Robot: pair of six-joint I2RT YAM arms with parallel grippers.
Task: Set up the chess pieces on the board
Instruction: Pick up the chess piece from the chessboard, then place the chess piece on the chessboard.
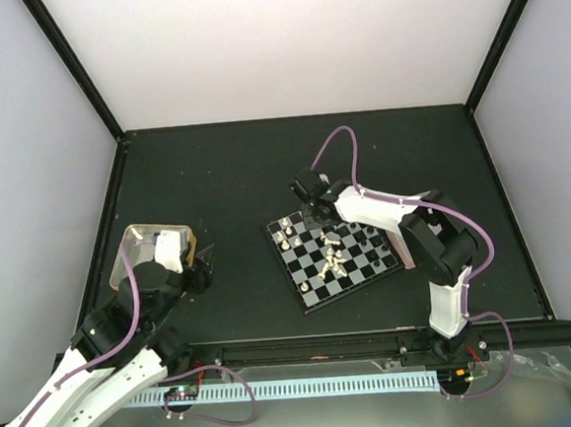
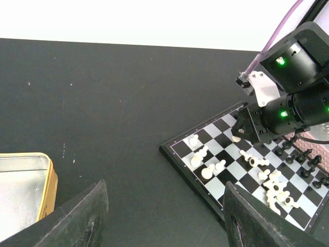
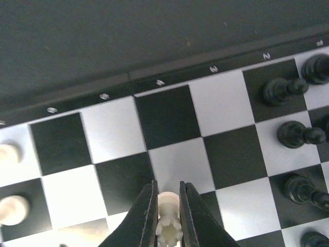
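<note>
The board [image 1: 288, 270] lies right of centre on the black table. Cream-white pieces [image 1: 285, 235] stand at its left side, and several more lie in a heap [image 1: 334, 259] in the middle. Black pieces [image 1: 372, 241] are at its right. My right gripper [image 1: 312, 209] is over the board's far edge. In the right wrist view it [image 3: 167, 188] is shut on a cream-white crowned piece [image 3: 168, 221], held just above a pale square. My left gripper [image 1: 199, 265] is open and empty, well left of the board [image 2: 191, 182]; its fingers [image 2: 87, 221] frame bare table.
An open metal tin [image 1: 144, 239] with a yellow rim sits at the left, beside the left arm, and also shows in the left wrist view [image 2: 25, 190]. Black pieces [image 3: 290, 134] stand right of the right gripper, white ones [image 3: 10, 208] to its left.
</note>
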